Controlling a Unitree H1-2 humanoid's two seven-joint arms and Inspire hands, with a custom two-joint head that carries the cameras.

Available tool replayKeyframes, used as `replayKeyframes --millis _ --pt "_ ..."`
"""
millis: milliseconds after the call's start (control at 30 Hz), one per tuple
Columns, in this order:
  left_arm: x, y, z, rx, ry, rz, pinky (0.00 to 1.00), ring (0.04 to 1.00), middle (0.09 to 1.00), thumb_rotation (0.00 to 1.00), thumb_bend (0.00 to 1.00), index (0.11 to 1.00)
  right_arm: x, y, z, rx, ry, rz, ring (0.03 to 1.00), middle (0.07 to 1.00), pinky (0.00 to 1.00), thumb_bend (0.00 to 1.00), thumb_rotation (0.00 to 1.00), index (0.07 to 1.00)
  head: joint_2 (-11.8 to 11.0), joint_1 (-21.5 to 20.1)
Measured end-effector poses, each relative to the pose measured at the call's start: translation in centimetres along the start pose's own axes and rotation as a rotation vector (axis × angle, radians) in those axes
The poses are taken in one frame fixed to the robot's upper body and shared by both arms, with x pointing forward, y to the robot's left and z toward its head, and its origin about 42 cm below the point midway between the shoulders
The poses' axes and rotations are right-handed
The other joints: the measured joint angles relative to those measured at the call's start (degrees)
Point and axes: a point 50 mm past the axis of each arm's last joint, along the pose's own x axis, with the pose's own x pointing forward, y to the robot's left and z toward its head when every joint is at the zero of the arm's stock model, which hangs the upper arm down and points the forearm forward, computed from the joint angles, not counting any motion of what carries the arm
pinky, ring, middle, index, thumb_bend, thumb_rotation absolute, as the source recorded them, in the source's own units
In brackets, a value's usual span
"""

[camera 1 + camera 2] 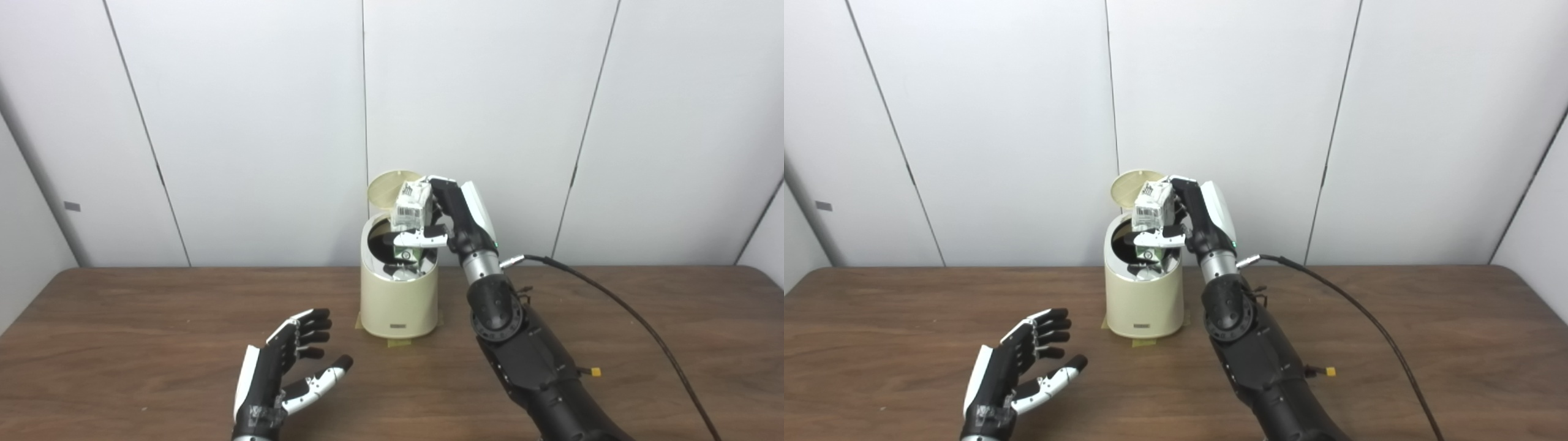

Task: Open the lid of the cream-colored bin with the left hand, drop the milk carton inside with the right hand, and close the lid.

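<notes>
Drop step: right hand (442,215) grips milk carton (412,205) at frame centre, above open cream-colored bin (399,300) w/ lid (388,187) raised; left hand (288,367) empty, fingers spread, lower left; next: release carton, then shut lid.

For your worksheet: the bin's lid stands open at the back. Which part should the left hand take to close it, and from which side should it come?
Probably the lid's top-left edge, reached from the left. The lid stands upright behind the cream-colored bin's opening, and the right hand holding the milk carton blocks its right side. The open left hand is held low above the table, front-left of the bin.
</notes>
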Motion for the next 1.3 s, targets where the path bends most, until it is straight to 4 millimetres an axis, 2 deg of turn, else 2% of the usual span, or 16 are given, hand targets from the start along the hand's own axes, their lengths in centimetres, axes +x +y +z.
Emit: replayKeyframes --millis 400,600,933,1100,1200,1233,1267,1300 --pt "-0.4 -0.2 0.4 0.014 0.002 0.0 0.63 0.702 0.732 0.08 0.62 0.753 0.3 1.1 -0.3 -0.023 -0.023 -0.01 0.347 0.445 0.3 0.52 0.0 0.522 0.7 1.0" --pt "-0.5 -0.3 0.5 0.026 0.004 -0.001 0.65 0.707 0.73 0.1 0.62 0.754 0.6 1.4 -0.3 -0.04 -0.04 -0.02 0.352 0.448 0.3 0.52 0.0 0.521 0.7 1.1" --pt "-0.5 -0.4 0.5 0.021 0.004 -0.001 0.63 0.701 0.728 0.07 0.62 0.751 0.5 2.0 -0.5 -0.041 -0.057 -0.031 0.353 0.455 0.31 0.52 0.0 0.513 0.9 1.4" --pt "-0.5 -0.5 0.6 0.019 0.002 -0.003 0.63 0.701 0.727 0.06 0.62 0.75 0.4 1.9 -0.7 -0.106 -0.087 0.003 0.397 0.463 0.32 0.53 0.0 0.52 1.3 1.5" --pt "-0.5 -0.5 0.6 0.016 0.002 -0.004 0.64 0.707 0.731 0.05 0.62 0.753 0.5 1.8 -0.7 -0.137 -0.1 0.031 0.481 0.482 0.38 0.53 0.0 0.509 1.4 1.5" --pt "-0.5 -0.5 0.6 0.016 0.002 -0.004 0.64 0.707 0.731 0.06 0.62 0.753 0.5 1.7 -0.7 -0.145 -0.104 0.038 0.514 0.559 0.4 0.69 0.05 0.586 1.5 1.3" --pt "-0.5 -0.5 0.6 0.016 0.002 -0.005 0.64 0.706 0.732 0.07 0.62 0.754 0.5 1.7 -0.7 -0.155 -0.109 0.044 0.538 0.614 0.42 0.79 0.08 0.638 1.5 1.2" --pt "-0.5 -0.5 0.6 0.016 0.002 -0.005 0.63 0.706 0.733 0.07 0.62 0.754 0.5 1.7 -0.7 -0.16 -0.112 0.047 0.546 0.632 0.43 0.83 0.09 0.655 1.5 1.2"
